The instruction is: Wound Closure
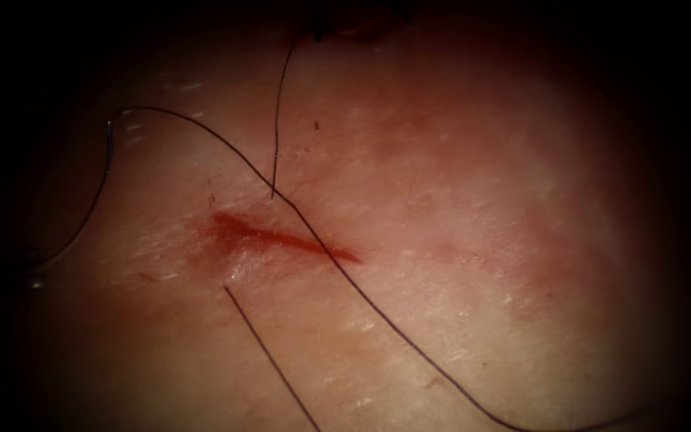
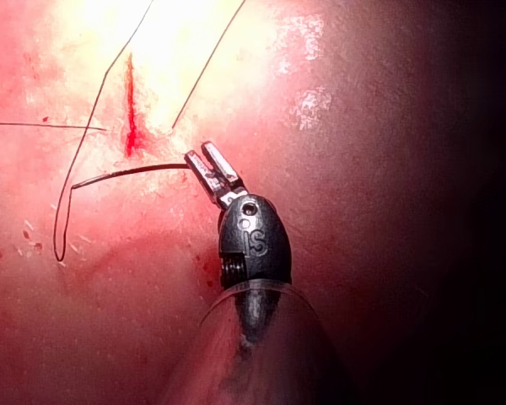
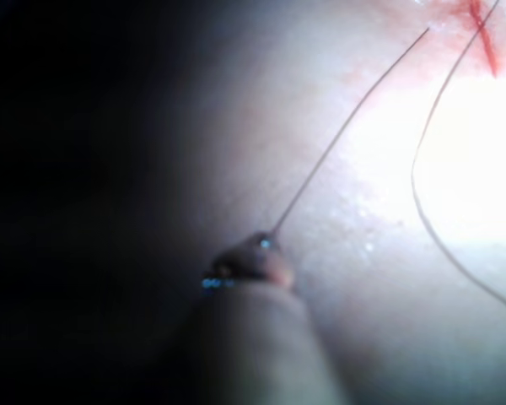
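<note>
Endoscope view: cut [image 1: 281,238] in tissue [image 1: 473,240], crossed by thread [image 1: 377,308].
Left tool [image 2: 204,157]: jaws open, one end of the needle [image 2: 131,172] at its tip, beside the cut.
Right tool [image 3: 257,253]: apparently clamped on thread.

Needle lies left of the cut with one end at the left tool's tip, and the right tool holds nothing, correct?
Not quite. The right tool holds a strand of thread, as the right wrist view shows. The rest stands: the needle lies left of the cut, one end at the left tool.
</note>
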You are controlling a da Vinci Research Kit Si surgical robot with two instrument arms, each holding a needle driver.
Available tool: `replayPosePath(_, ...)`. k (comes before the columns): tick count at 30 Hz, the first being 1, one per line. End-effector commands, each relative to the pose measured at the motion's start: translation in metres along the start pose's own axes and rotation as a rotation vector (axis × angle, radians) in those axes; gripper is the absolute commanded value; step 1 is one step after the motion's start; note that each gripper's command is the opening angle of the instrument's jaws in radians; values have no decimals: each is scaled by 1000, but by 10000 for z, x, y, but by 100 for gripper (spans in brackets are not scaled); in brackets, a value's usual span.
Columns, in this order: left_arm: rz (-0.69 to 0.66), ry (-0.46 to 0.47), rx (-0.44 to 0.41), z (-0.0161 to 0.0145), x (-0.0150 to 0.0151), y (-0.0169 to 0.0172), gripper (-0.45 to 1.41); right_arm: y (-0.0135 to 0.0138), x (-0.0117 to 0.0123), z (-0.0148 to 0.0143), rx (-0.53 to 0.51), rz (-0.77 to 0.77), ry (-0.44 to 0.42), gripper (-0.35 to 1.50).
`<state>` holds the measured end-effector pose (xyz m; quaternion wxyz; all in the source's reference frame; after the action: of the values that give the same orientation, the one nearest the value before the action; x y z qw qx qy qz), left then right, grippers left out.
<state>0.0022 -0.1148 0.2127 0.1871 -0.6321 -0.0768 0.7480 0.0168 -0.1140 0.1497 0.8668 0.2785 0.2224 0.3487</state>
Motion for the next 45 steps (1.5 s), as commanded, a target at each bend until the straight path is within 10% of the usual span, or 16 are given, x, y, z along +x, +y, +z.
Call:
replayPosePath(1, -7, 4, -1, 10, -2, 16, -45, -18, -7, 3, 1, 6, 6, -35)
replayPosePath(20, -8, 4, -2, 9, -1, 18, -45, -33, -41, -9, 99, -2, -75, -35)
replayPosePath(22, -8, 4, -2, 9, -1, 18, -45, -29, -33, -16, 81, -60, -2, 49)
replayPosePath(24, -8, 4, -1, 10, -1, 18, -45, -17, -3, -34, -8, -255, 140, 111)
replayPosePath(26, -8, 3, -1, 10, -1, 18, -45, 2, 42, -65, -124, -319, 246, 133)
replayPosePath(35, -8, 4, -2, 10, -1, 18, -45, 75, 188, -157, -191, -298, 462, 146)
replayPosePath(45, -7, 4, -1, 10, -2, 17, -45, 122, 282, -66, -170, -246, 513, 145)
